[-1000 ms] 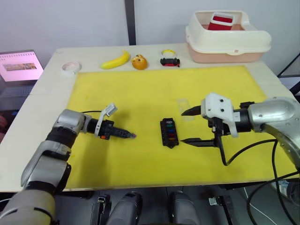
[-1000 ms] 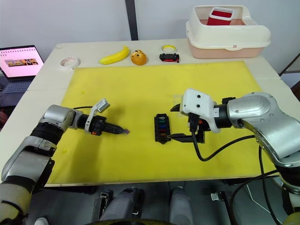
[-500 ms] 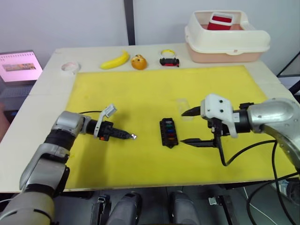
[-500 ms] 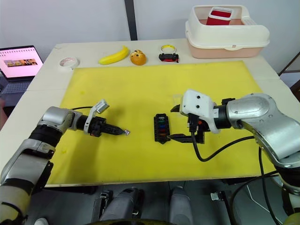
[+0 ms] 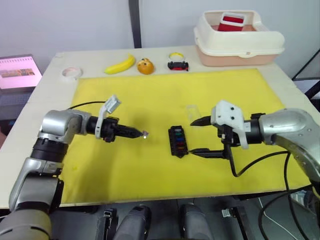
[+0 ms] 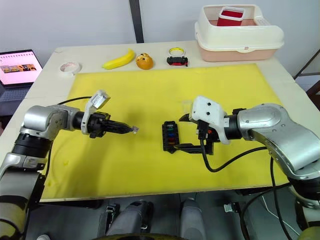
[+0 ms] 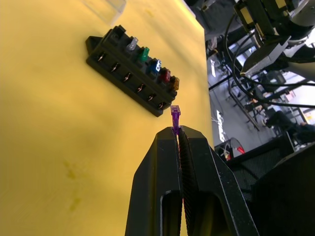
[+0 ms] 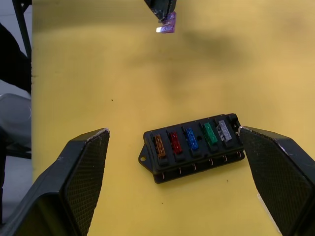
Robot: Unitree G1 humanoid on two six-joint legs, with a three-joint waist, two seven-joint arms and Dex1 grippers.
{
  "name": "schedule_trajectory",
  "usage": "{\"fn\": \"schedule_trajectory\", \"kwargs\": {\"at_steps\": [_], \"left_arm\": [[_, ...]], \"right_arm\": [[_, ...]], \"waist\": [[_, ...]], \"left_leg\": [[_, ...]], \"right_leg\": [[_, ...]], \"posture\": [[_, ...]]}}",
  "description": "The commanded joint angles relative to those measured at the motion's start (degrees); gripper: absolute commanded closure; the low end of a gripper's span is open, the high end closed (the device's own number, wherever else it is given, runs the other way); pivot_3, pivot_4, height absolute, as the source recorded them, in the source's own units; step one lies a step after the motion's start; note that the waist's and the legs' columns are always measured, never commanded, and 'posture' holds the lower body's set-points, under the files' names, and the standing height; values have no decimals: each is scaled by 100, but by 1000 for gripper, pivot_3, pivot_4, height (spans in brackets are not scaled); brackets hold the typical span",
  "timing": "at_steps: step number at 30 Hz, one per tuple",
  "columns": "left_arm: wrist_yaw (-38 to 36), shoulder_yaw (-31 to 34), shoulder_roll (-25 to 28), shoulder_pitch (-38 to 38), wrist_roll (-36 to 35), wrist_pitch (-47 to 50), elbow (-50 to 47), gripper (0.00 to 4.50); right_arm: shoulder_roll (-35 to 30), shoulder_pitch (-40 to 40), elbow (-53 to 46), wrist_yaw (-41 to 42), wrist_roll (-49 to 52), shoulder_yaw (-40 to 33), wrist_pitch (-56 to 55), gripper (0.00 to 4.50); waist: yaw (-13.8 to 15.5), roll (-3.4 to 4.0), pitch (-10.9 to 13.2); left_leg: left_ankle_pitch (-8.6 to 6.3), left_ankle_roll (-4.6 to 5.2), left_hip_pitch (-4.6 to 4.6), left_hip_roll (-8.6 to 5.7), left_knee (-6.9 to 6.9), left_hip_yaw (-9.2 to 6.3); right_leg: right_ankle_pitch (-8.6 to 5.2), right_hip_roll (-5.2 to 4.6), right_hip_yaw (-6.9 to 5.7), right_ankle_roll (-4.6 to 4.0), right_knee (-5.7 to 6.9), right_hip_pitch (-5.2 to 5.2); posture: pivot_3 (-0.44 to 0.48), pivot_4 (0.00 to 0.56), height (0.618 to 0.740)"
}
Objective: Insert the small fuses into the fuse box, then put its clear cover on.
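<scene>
Your left gripper (image 5: 143, 133) has lifted and moved closer to the fuse box (image 5: 178, 141), pinched shut on one purple fuse (image 7: 175, 112).

Right gripper (image 8: 172, 162) hovers to the right of the box, wide open, empty. Five fuses seated; one slot left. That thin grip could twist the fuse, missing it. One clear cover (image 5: 192, 110) lies beyond.
</scene>
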Motion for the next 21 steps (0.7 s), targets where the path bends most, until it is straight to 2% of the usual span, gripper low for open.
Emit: {"fn": "schedule_trajectory", "kwargs": {"at_steps": [1,4,9,17,20,21], "left_arm": [[69,300,97,-72,-346,-6,-580,4431],[199,493,64,-110,-544,-184,-1000,4431],[402,638,-9,-178,-785,-369,-1526,4431],[683,655,-99,-251,-1040,-458,-1819,4431],[739,637,-99,-242,-1080,-503,-1824,4500],[762,634,-108,-245,-1097,-509,-1833,4500]], "right_arm": [[331,-392,-59,-263,752,-351,664,0],[971,-715,307,-866,1897,-880,1776,0],[1721,-1042,872,-1849,2951,-1383,2900,0],[2295,-1407,1209,-2815,3602,-1478,3432,0],[2364,-1465,1238,-2994,3755,-1460,3461,918],[2385,-1474,1238,-3056,3795,-1440,3460,1378]], "waist": [[-9,0,0],[-8,0,0],[9,0,0],[-11,0,0],[-15,0,0],[-13,0,0]], "left_leg": [[0,0,0,1,-1,0],[0,-1,0,4,-3,-3],[1,-1,1,0,-3,-5],[1,-2,1,1,-4,-4],[1,-2,1,1,-4,-4],[1,-2,1,1,-4,-3]], "right_leg": [[0,1,0,0,0,0],[0,1,1,-1,-2,0],[1,-3,1,-3,-6,4],[3,-1,1,-4,-5,1],[3,-1,1,-4,-4,0],[3,-1,1,-4,-4,0]], "posture": [[0,150,740],[0,150,740],[0,150,740],[0,150,740],[0,150,740],[0,150,740]]}}
